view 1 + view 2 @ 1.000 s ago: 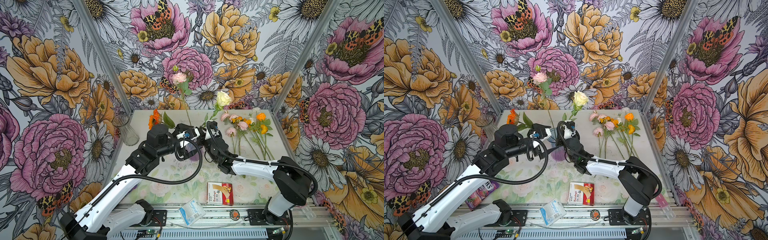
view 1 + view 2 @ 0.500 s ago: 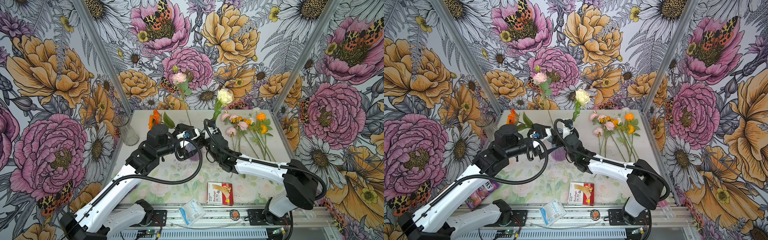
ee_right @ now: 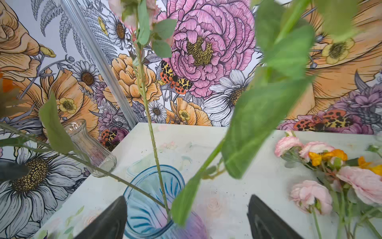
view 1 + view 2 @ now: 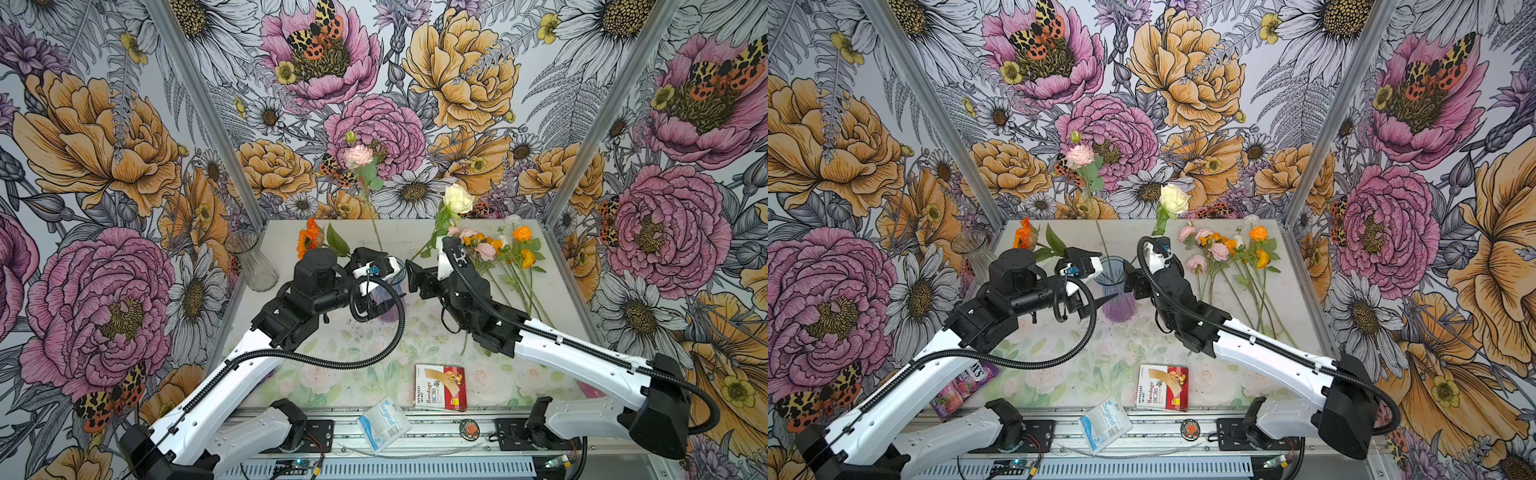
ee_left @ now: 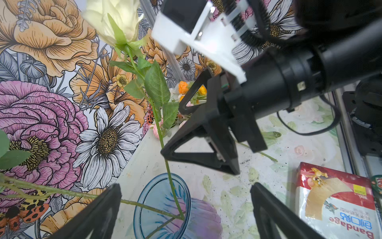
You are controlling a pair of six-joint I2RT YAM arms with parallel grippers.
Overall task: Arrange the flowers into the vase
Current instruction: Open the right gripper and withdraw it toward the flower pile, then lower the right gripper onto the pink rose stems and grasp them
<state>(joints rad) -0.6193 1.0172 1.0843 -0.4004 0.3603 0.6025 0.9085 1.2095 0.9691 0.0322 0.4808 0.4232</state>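
The blue and purple glass vase (image 4: pixel 395 272) (image 4: pixel 1115 291) (image 5: pixel 163 207) (image 3: pixel 148 209) stands mid-table. Three flowers stand in it: an orange one (image 4: pixel 306 241) leaning left, a tall pink carnation (image 4: pixel 357 156) (image 4: pixel 1080 154) and a cream rose (image 4: pixel 458 198) (image 4: pixel 1174 199) (image 5: pixel 115 18) leaning right. More flowers (image 4: pixel 498 253) (image 4: pixel 1225 251) (image 3: pixel 312 192) lie at the back right. My left gripper (image 4: pixel 386 278) (image 4: pixel 1096 276) (image 5: pixel 186 186) is open, its fingers either side of the vase. My right gripper (image 4: pixel 413 278) (image 4: pixel 1130 284) (image 5: pixel 173 130) (image 3: pixel 187 197) is open just right of the vase rim, with the rose stem running between its fingers.
A clear glass vase (image 4: pixel 253 262) (image 4: pixel 971 245) (image 3: pixel 91 149) stands at the back left. A bandage box (image 4: pixel 440 386), a surgical packet (image 4: pixel 384 422) and a sweets packet (image 4: pixel 963 386) lie near the front edge. A loose stem (image 4: pixel 464 345) lies under the right arm.
My right gripper has opened and let go of the cream rose, which now stands in the vase leaning right. The left arm has not moved.
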